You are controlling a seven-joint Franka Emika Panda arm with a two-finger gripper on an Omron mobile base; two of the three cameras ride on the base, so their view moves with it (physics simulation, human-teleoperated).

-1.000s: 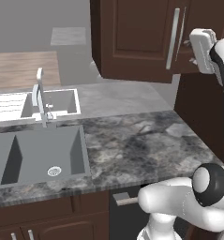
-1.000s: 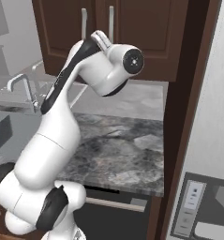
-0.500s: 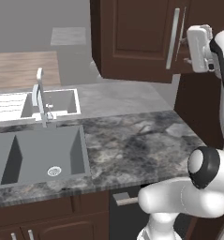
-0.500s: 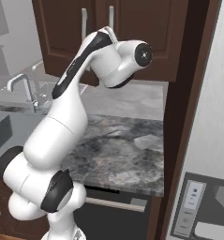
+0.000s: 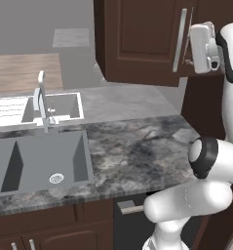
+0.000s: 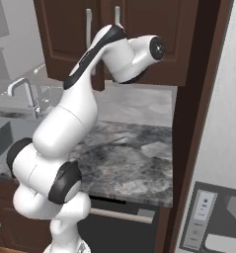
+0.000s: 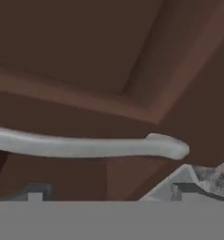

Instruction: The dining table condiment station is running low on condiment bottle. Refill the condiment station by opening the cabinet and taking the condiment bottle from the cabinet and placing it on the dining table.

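Observation:
The cabinet [image 5: 142, 39] hangs above the counter with both doors shut, so the condiment bottle is hidden. The dining table is out of view. My gripper [image 5: 189, 48] is raised in front of the right door, right at its long silver handle [image 5: 181, 39]. In the hand view a silver handle [image 7: 85, 145] crosses the picture just beyond my two fingertips [image 7: 36, 192], and the gripper [image 7: 108, 194] is open with nothing between the jaws. In the right base view my own arm covers the hand in front of the cabinet [image 6: 154, 29].
Below lies a stone counter [image 5: 137, 151] with a grey sink [image 5: 40, 163] and a faucet [image 5: 42, 105] on the left. A tall dark panel [image 6: 198, 99] stands to the right, with a white appliance [image 6: 213, 222] beyond it.
The arm has lifted and pushed the hand a little left and up, closer to the cabinet handle. The jaws stay open and the doors stay shut.

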